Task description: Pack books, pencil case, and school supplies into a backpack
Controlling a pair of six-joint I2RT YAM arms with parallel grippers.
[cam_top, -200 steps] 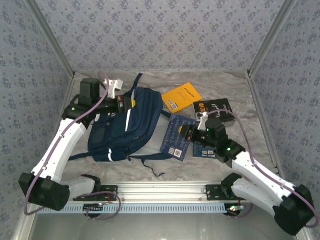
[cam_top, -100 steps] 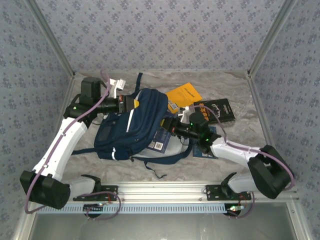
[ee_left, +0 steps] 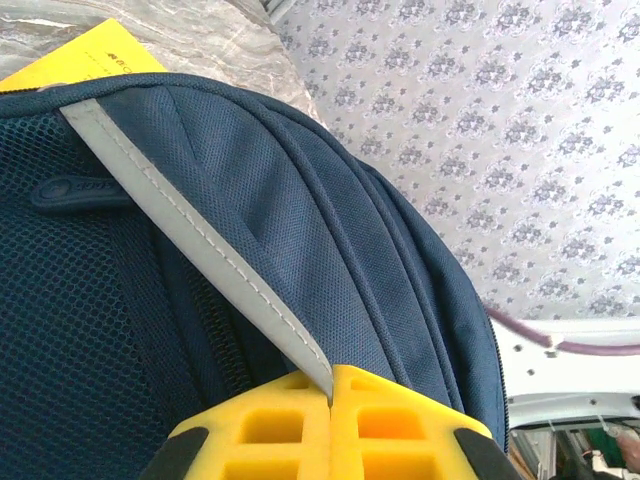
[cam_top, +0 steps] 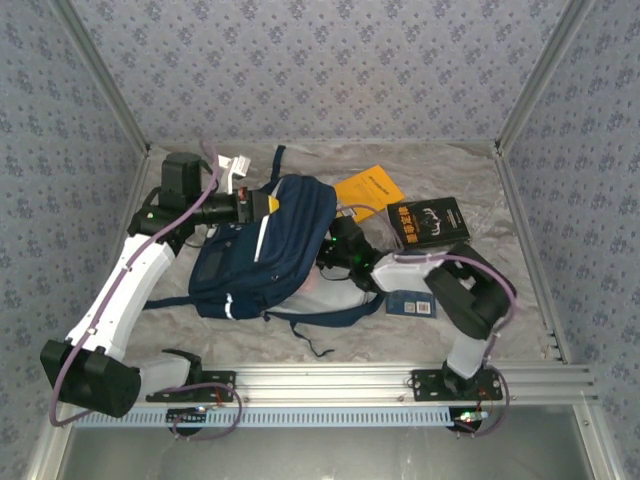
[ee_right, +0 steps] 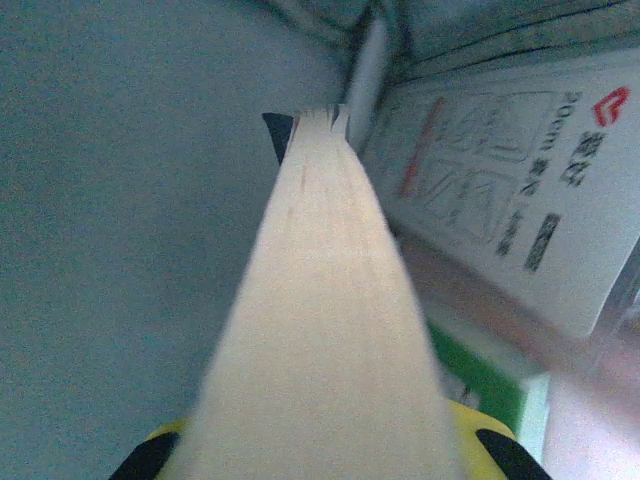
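1. Holding the backpack (cam_top: 255, 255) up by its reflective stripe (ee_left: 200, 240) with the left claw (ee_left: 330, 395), pinched fully shut on that thin strip. Risk of slipping off under load and letting the mouth sag closed on whatever comes in.
2. Gripping a thin book (ee_right: 320, 300) edge-on in the right claw (ee_right: 315, 440), nearly closed on one end of it, apparently already past the bag's opening. Cover colour unreadable from this angle. Risk of pivoting in so narrow a pinch, then jamming cornerwise against the lining.
3. Pushing in just beside the white packet with red print (ee_right: 500, 190) and the green pack (ee_right: 480, 385). Risk of crumpling or shoving them aside, or of wedging the book at a slant on top.
4. Left outside on the surface (cam_top: 500, 200): the orange book (cam_top: 368, 190), the black book (cam_top: 428, 222) and a dark blue book (cam_top: 411, 304). Risk of sweeping the orange one away with the right arm on the way out, given how near it lies to the bag's mouth.
5. Risk of dragging the whole bag across the surface by pushing too deep, straining the left claw's hold.
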